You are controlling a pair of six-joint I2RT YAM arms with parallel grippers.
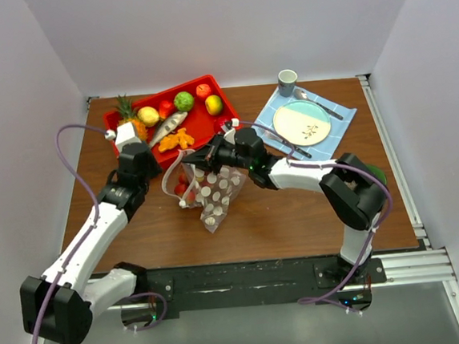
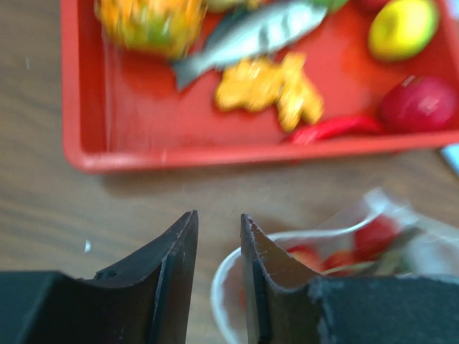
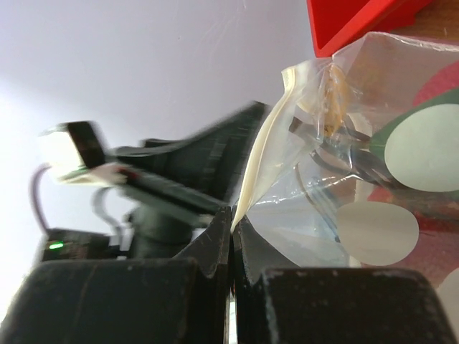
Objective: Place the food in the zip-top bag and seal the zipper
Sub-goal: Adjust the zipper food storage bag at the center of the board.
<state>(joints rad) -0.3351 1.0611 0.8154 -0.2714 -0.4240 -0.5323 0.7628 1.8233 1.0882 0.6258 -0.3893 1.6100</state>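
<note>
1. We take the red tray [image 1: 199, 123] as our landmark; it lies on the wooden table [image 1: 297, 214].
2. The bag [image 1: 216, 199], clear with white dots and crumpled, lies on the table just in front of the tray's near rim, with its top edge on the tray side.
3. The right gripper [image 3: 231, 223] is clenched on the bag's top edge, close to the tray's near rim. In its wrist view the pale zipper [image 3: 259, 159] runs up out of the closed jaws.
4. The left gripper [image 2: 217, 244] hangs just short of the tray's near rim, beside the bag's mouth. It is released: the jaws stand a little apart and we see nothing between them.
5. Some food [image 2: 373, 236], red pieces, already sits inside the bag. The left wrist view shows it through a mouth that gapes open, so the zipper is unsealed there.
6. More fruit remains on the tray, toward its far rim: a yellow fruit [image 1: 148, 115], a green fruit [image 1: 184, 101], a red fruit [image 1: 204, 90] and a yellow-red fruit [image 1: 214, 104].
7. Also on the tray are a pineapple [image 1: 128, 112] at its left end, a grey fish [image 1: 168, 127] in the middle, and an orange piece [image 1: 177, 140] by the near rim.
8. To the right of the tray lies a blue cloth [image 1: 344, 118] with a plate [image 1: 302, 123] on it. A cup [image 1: 287, 81] stands near the cloth's far corner.
</note>
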